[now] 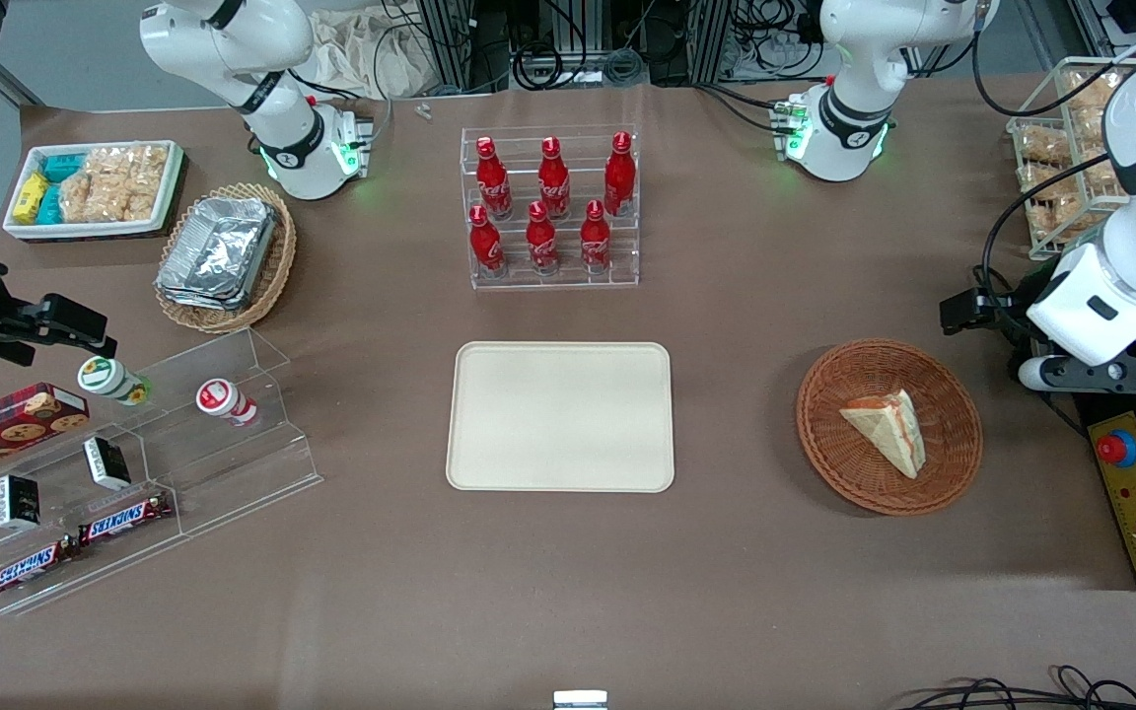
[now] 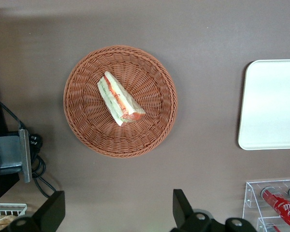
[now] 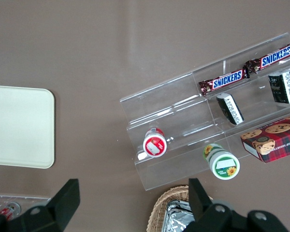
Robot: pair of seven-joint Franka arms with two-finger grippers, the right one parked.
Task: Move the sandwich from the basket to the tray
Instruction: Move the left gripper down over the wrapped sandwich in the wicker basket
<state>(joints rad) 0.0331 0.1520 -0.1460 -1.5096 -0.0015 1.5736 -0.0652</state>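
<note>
Sandwich [image 2: 120, 98]: lying on its side in the basket [image 2: 87, 130], well apart from the tray [image 1: 559, 415] on the bench [image 1: 726, 572]. Likely light, soft, crushable; best pinched gently across the bread faces near mid-wedge. Tool [image 2: 118, 212]: hanging high above the basket's edge, fingers spread wide, gripping nothing.

Reddish-brown woven basket [image 1: 888, 426]; pale cream sandwich [image 1: 887, 428] striped red-orange and green. Plain cream-beige tray [image 1: 560, 416] on dull brown table [image 1: 726, 572]. Black-fingered gripper [image 2: 118, 215], spread wide, above table near basket.
</note>
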